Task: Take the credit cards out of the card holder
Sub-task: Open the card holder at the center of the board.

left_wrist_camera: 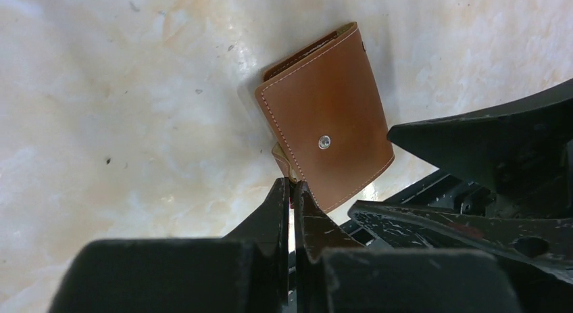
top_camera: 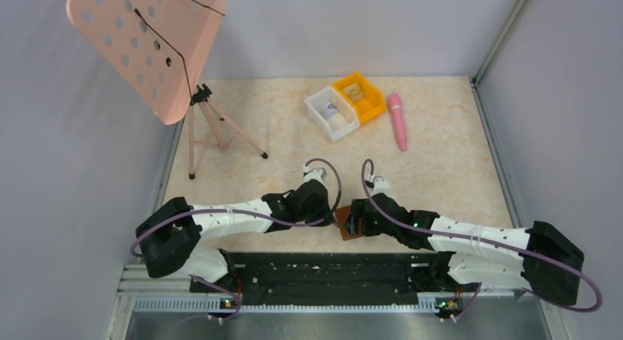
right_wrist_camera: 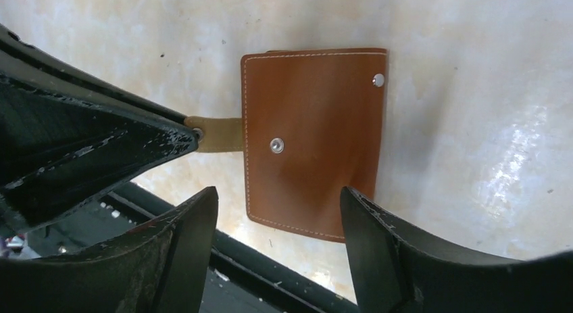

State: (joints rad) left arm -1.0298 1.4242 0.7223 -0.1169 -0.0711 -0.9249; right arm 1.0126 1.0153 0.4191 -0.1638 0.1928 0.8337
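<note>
- In the top view, you are looking down at your left arm [top_camera: 235, 216] and right arm [top_camera: 455, 233], which are reaching inward and meeting over the near edge of the desk [top_camera: 441, 171].
- The brown card holder [top_camera: 347, 230] is lying between their tips, close to the near edge and partly hidden by the right arm.
- At the far side, a white bin [top_camera: 332, 112] and an orange bin [top_camera: 358, 96] are sitting side by side. A pink pen [top_camera: 397, 121] is lying just to their right, and a pink music stand [top_camera: 147, 46] is standing far left.
- In the left wrist view, your left end effector [left_wrist_camera: 292, 186] is fully closed, with its tips pinching the end of the olive clasp tab [left_wrist_camera: 280, 155].
- The card holder is lying closed with its outer leather and a metal snap stud [left_wrist_camera: 325, 142] facing up. The right arm's black fingers [left_wrist_camera: 473, 147] are crowding in from the right.
- In the right wrist view, your right end effector [right_wrist_camera: 278, 195] is standing wide open and gripping nothing, with its fingers straddling the near part of the card holder.
- You cannot tell from this view whether those fingers are touching the leather.
- The clasp tab is sticking out from the card holder's left edge, and its tip is sitting in the left end effector's closed tips.
</note>
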